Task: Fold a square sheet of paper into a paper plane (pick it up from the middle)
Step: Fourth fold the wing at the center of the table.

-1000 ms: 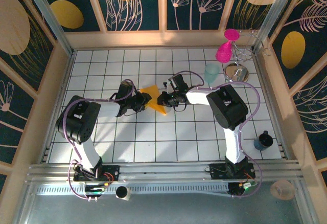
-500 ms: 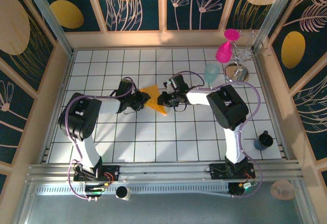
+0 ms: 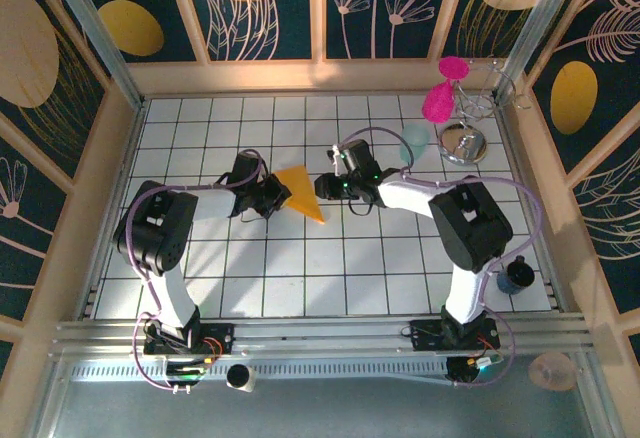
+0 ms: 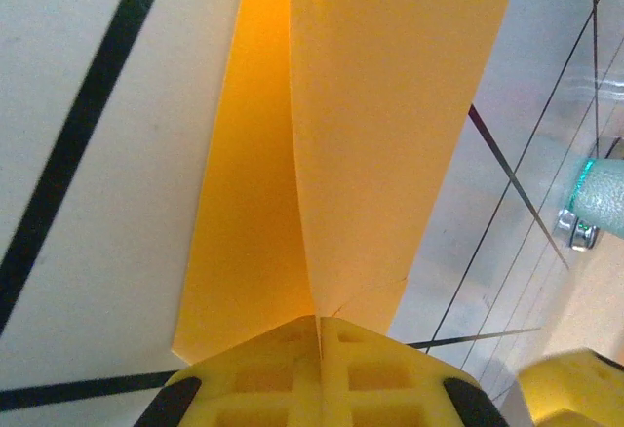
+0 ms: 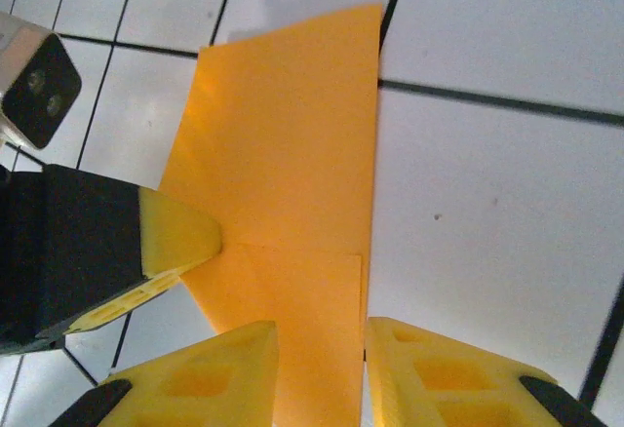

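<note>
The orange-yellow paper plane [image 3: 300,190] lies on the white tiles as a narrow folded kite, its sharp tip pointing toward the near right. In the left wrist view one wing [image 4: 385,125] stands up along the centre crease. My left gripper [image 3: 278,196] is shut on the paper's wide end, its fingertips [image 4: 292,368] pinching the crease. My right gripper [image 5: 320,349] is open, with a yellow finger on each side of the paper's narrow part [image 5: 292,203]. In the top view it sits at the paper's right side [image 3: 326,187]. The left gripper's fingers [image 5: 175,237] show beside the paper in the right wrist view.
A pale teal cup [image 3: 414,141] stands behind the right forearm, also seen as a teal cup [image 4: 604,198] from the left wrist. A pink glass [image 3: 440,93] and a silver bowl [image 3: 463,143] are at the back right. A dark cup [image 3: 516,276] stands at the near right.
The right arm's elbow has swung to the right and its gripper has shifted slightly farther back. The left gripper has just closed on the paper.
</note>
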